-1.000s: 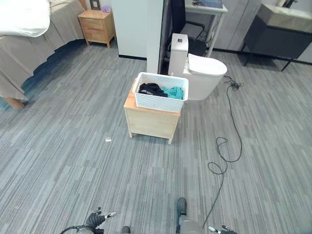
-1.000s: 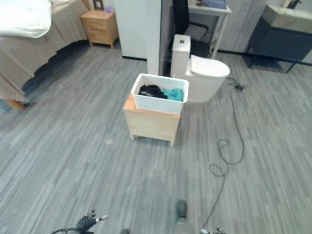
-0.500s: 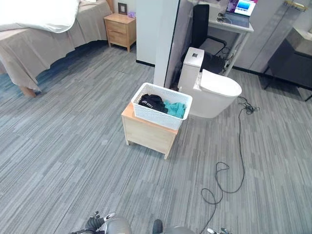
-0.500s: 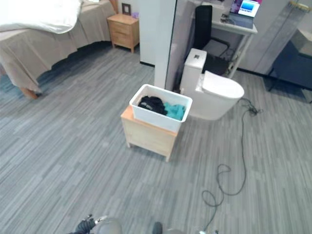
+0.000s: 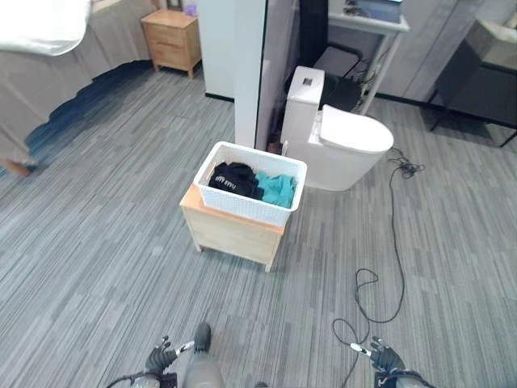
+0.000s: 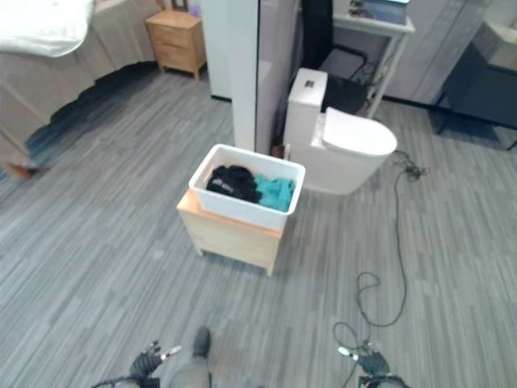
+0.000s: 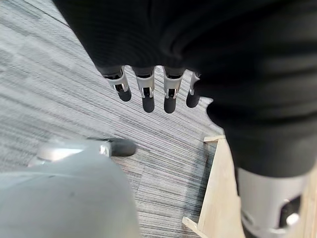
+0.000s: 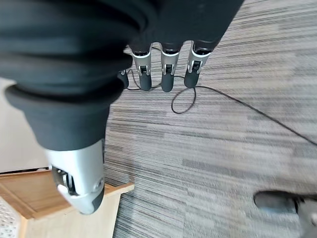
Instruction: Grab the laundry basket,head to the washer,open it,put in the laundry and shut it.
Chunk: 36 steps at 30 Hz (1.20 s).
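While both robot hands hang low, the laundry basket (image 5: 249, 194) sits well ahead on a wooden bench (image 5: 230, 234), slightly left of centre.
Basket's long axis runs roughly across the view; dark and teal laundry (image 5: 251, 182) inside. Left robot hand (image 5: 164, 356) and right robot hand (image 5: 376, 356): fingers straight, holding nothing; left looks slightly nearer. Bare floor between. Toilet (image 5: 339, 141) just beside basket's far right, white pillar (image 5: 249, 65) behind, nightstand (image 5: 171, 37) far left; washer not seen.

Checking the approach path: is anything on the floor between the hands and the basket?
Nothing visible. The basket sits on a wooden stand, with bare carpet between it and the left hand and right hand, both open and low. A cable lies off to the right.
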Available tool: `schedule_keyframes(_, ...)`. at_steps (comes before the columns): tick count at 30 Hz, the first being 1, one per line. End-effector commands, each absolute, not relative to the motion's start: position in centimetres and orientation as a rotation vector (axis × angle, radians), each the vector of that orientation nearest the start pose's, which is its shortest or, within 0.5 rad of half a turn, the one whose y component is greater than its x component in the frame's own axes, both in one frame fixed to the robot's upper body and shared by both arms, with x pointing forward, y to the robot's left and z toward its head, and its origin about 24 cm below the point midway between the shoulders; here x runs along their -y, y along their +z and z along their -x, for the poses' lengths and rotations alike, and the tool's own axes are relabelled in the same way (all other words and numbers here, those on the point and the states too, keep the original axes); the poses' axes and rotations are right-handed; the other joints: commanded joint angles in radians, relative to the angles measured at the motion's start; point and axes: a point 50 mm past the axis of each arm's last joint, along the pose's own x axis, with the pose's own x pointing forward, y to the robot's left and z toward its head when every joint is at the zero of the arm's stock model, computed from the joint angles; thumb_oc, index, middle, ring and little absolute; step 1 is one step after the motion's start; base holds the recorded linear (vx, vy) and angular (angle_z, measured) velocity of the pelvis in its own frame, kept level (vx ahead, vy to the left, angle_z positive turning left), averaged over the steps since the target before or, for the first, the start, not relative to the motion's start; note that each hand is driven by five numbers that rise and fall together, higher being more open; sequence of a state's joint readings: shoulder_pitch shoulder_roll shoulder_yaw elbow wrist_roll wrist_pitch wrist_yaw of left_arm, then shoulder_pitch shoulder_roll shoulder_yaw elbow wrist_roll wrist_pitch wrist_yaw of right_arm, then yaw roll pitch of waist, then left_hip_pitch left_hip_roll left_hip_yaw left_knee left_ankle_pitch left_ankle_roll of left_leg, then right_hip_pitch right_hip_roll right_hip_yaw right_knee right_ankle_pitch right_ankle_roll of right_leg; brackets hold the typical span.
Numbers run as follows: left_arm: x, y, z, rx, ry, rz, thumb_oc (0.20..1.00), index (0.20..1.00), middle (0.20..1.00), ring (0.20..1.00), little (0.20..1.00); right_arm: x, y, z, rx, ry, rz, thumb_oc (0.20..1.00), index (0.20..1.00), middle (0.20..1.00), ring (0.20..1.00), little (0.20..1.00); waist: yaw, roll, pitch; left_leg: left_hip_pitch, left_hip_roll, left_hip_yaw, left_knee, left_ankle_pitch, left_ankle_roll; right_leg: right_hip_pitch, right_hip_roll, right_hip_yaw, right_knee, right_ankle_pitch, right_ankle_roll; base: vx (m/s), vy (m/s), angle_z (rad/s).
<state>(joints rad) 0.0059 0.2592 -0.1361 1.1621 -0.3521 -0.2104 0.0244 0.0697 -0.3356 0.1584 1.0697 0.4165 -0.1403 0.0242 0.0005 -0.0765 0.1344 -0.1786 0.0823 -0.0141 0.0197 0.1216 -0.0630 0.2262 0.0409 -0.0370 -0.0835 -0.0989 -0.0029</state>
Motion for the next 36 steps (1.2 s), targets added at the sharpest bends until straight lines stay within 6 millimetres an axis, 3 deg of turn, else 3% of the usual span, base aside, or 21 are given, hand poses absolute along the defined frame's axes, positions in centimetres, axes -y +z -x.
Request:
schedule_keyframes(1, -25.2, -13.7, -12.9, -0.886, 0.231, -0.108, 1.000, 1.000, 1.000, 1.000, 1.000, 26.4, -13.9, -10.1, -0.952, -0.260, 0.014, 1.000, 1.000, 1.000, 1.000, 1.000, 0.030, 0.014, -0.038, -0.015, 0.026, 0.013, 0.082, -0.067, 0.009, -0.103, -0.191, 0.000, 0.168, -0.010, 0.121, 0.25, 0.387, -0.10)
schedule_keyframes(6, -26.6, -12.2, -14.8, -0.796, 0.266, -0.137, 1.000, 1.000, 1.000, 1.000, 1.000, 25.8, -13.9, -11.4, -0.948, -0.246, 0.011, 1.000, 1.000, 1.000, 1.000, 1.000, 0.043, 0.021, -0.005, 0.005, -0.013, 0.049, 0.100, -0.120, 0.069, -0.248, -0.205, -0.035, 0.393, 0.057, 0.140, 0.09, 0.236, -0.24)
schedule_keyframes(8, -26.9, -12.0, -15.0, -0.784, 0.276, -0.140, 1.000, 1.000, 1.000, 1.000, 1.000, 25.7, -13.9, -11.7, -0.943, -0.244, 0.015, 1.000, 1.000, 1.000, 1.000, 1.000, 0.046, 0.024, -0.001, 0.012, -0.022, 0.056, 0.101, -0.131, 0.075, -0.252, -0.216, -0.065, 0.392, 0.063, 0.143, 0.08, 0.108, -0.13)
schedule_keyframes(9, -27.2, -12.0, -14.6, -0.781, 0.304, -0.139, 1.000, 1.000, 1.000, 1.000, 1.000, 25.7, -13.8, -12.0, -0.939, -0.240, 0.019, 1.000, 1.000, 1.000, 1.000, 1.000, 0.057, 0.023, -0.009, 0.036, -0.040, 0.069, 0.090, -0.147, 0.078, -0.228, -0.239, -0.134, 0.303, 0.071, 0.144, 0.14, 0.066, -0.03)
schedule_keyframes(10, -27.4, -12.0, -14.3, -0.786, 0.318, -0.135, 1.000, 1.000, 1.000, 1.000, 1.000, 25.8, -13.8, -12.0, -0.939, -0.239, 0.023, 1.000, 1.000, 1.000, 1.000, 1.000, 0.059, 0.026, -0.012, 0.051, -0.043, 0.073, 0.079, -0.149, 0.078, -0.224, -0.238, -0.146, 0.261, 0.071, 0.141, 0.19, 0.070, -0.21)
schedule_keyframes(14, -27.7, -12.3, -13.7, -0.802, 0.369, -0.113, 1.000, 1.000, 1.000, 1.000, 1.000, 26.0, -13.5, -12.7, -0.926, -0.236, 0.041, 1.000, 1.000, 1.000, 1.000, 1.000, 0.064, 0.034, -0.012, 0.101, -0.044, 0.084, 0.036, -0.163, 0.077, -0.278, -0.237, -0.153, 0.137, 0.123, 0.146, 0.14, -0.020, -0.40)
schedule_keyframes(17, -27.5, -12.6, -13.4, -0.821, 0.402, -0.096, 1.000, 1.000, 1.000, 1.000, 1.000, 25.8, -13.4, -12.8, -0.921, -0.220, 0.059, 1.000, 1.000, 1.000, 1.000, 1.000, 0.035, 0.030, 0.010, 0.202, -0.062, 0.076, 0.007, -0.201, 0.067, -0.348, -0.220, -0.131, 0.015, 0.198, 0.179, 0.34, -0.138, -0.09)
schedule_keyframes(19, -27.4, -12.6, -13.8, -0.816, 0.406, -0.083, 1.000, 1.000, 1.000, 1.000, 1.000, 26.1, -13.5, -12.3, -0.930, -0.233, 0.060, 1.000, 1.000, 1.000, 1.000, 1.000, 0.020, 0.022, 0.010, 0.232, -0.067, 0.055, 0.014, -0.226, 0.061, -0.348, -0.212, -0.097, 0.034, 0.190, 0.177, 0.32, -0.169, 0.22)
schedule_keyframes(21, -27.4, -12.5, -14.4, -0.818, 0.407, -0.087, 1.000, 1.000, 1.000, 1.000, 1.000, 26.4, -13.9, -10.9, -0.963, -0.260, 0.044, 1.000, 1.000, 1.000, 1.000, 1.000, -0.001, 0.015, 0.009, 0.251, -0.053, 0.027, 0.047, -0.253, 0.041, -0.350, -0.186, -0.044, 0.103, 0.166, 0.153, 0.33, -0.221, 0.63)
schedule_keyframes(24, -27.2, -12.6, -14.7, -0.826, 0.399, -0.090, 1.000, 1.000, 1.000, 1.000, 1.000, 26.6, -14.2, -9.7, -0.990, -0.283, 0.032, 1.000, 1.000, 1.000, 1.000, 1.000, -0.020, 0.014, 0.000, 0.257, -0.016, 0.016, 0.135, -0.275, 0.016, -0.337, -0.162, -0.067, 0.160, 0.120, 0.123, 0.29, -0.252, 1.13)
schedule_keyframes(25, -27.0, -12.5, -15.2, -0.817, 0.401, -0.070, 1.000, 1.000, 1.000, 1.000, 1.000, 27.0, -14.1, -9.2, -0.999, -0.299, 0.027, 1.000, 1.000, 1.000, 1.000, 1.000, -0.026, 0.015, 0.018, 0.173, 0.001, -0.008, 0.356, -0.244, 0.005, -0.309, -0.144, -0.091, 0.186, 0.091, 0.087, 0.13, -0.219, 0.48)
schedule_keyframes(27, -26.9, -12.2, -15.7, -0.791, 0.415, -0.035, 1.000, 1.000, 1.000, 1.000, 1.000, 27.6, -13.8, -9.2, -0.979, -0.309, 0.022, 1.000, 1.000, 1.000, 1.000, 1.000, -0.024, 0.005, 0.038, 0.075, 0.007, -0.038, 0.521, -0.193, 0.003, -0.289, -0.125, -0.093, 0.186, 0.073, 0.057, 0.10, -0.209, 0.33)
schedule_keyframes(29, -26.9, -11.9, -16.1, -0.769, 0.420, -0.018, 1.000, 1.000, 1.000, 1.000, 1.000, 28.0, -13.5, -9.4, -0.965, -0.317, 0.037, 1.000, 1.000, 1.000, 1.000, 1.000, -0.023, 0.004, 0.044, 0.044, 0.022, -0.044, 0.552, -0.175, 0.001, -0.282, -0.113, -0.097, 0.183, 0.064, 0.048, 0.05, -0.093, 0.29)
schedule_keyframes(30, -26.9, -11.6, -16.4, -0.743, 0.423, -0.008, 1.000, 1.000, 1.000, 1.000, 1.000, 28.4, -13.1, -9.8, -0.945, -0.328, 0.045, 1.000, 1.000, 1.000, 1.000, 1.000, -0.022, 0.003, 0.047, 0.032, 0.046, -0.040, 0.526, -0.159, -0.001, -0.273, -0.110, -0.101, 0.177, 0.053, 0.045, 0.17, -0.067, -0.34)
schedule_keyframes(31, -26.7, -11.2, -16.8, -0.709, 0.410, -0.002, 1.000, 1.000, 1.000, 1.000, 1.000, 29.2, -12.3, -10.5, -0.889, -0.348, 0.050, 1.000, 1.000, 1.000, 1.000, 1.000, -0.022, -0.001, 0.040, 0.060, 0.106, -0.010, 0.382, -0.151, -0.003, -0.257, -0.113, -0.106, 0.165, 0.034, 0.050, 0.21, 0.007, -0.33)
schedule_keyframes(33, -27.0, -10.6, -16.9, -0.680, 0.407, -0.012, 1.000, 1.000, 1.000, 1.000, 1.000, 30.4, -10.9, -11.4, -0.809, -0.384, 0.051, 1.000, 1.000, 1.000, 1.000, 1.000, -0.019, 0.004, 0.034, 0.077, 0.154, 0.004, 0.161, -0.098, -0.014, -0.249, -0.116, -0.115, 0.166, 0.011, 0.056, 0.20, 0.088, -0.07)
schedule_keyframes(35, -27.4, -9.6, -17.5, -0.624, 0.416, -0.008, 1.000, 1.000, 1.000, 1.000, 1.000, 31.3, -9.3, -12.5, -0.720, -0.404, 0.061, 1.000, 1.000, 1.000, 1.000, 1.000, -0.012, 0.020, 0.034, 0.054, 0.170, -0.023, 0.028, -0.023, -0.030, -0.244, -0.104, -0.120, 0.175, -0.008, 0.057, 0.16, 0.118, 0.14)
schedule_keyframes(36, -27.6, -8.9, -18.0, -0.586, 0.417, -0.009, 1.000, 1.000, 1.000, 1.000, 1.000, 31.7, -8.3, -13.2, -0.672, -0.403, 0.084, 1.000, 1.000, 1.000, 1.000, 1.000, -0.009, 0.025, 0.036, 0.042, 0.161, -0.042, -0.008, -0.010, -0.036, -0.240, -0.100, -0.116, 0.183, -0.017, 0.058, 0.16, 0.130, 0.12)
